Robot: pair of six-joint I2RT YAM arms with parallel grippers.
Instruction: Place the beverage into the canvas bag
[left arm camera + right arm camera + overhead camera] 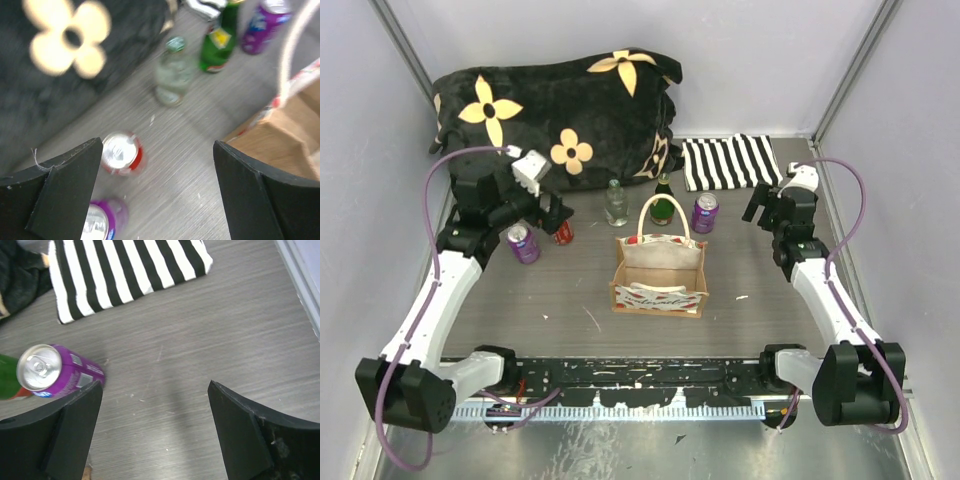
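- Top view: the canvas bag [660,270] stands upright mid-counter [560,300], mouth up. The left tool [552,208] hangs spread above the red can [563,233] and the left purple can [523,243]. The right tool [760,205], also spread, is near the right purple can [705,213]. Nothing is gripped, so this looks like the reach for a drink.
- Left wrist view: blurry. The red can sits just beside the left finger, the bag's corner by the other. Likely next: reach for the clear glass bottle, pinch.
- Right wrist view: jaws wide over bare counter, purple can off left, the green bottle [7,377] cut off. Which drink is meant is unclear from this view.
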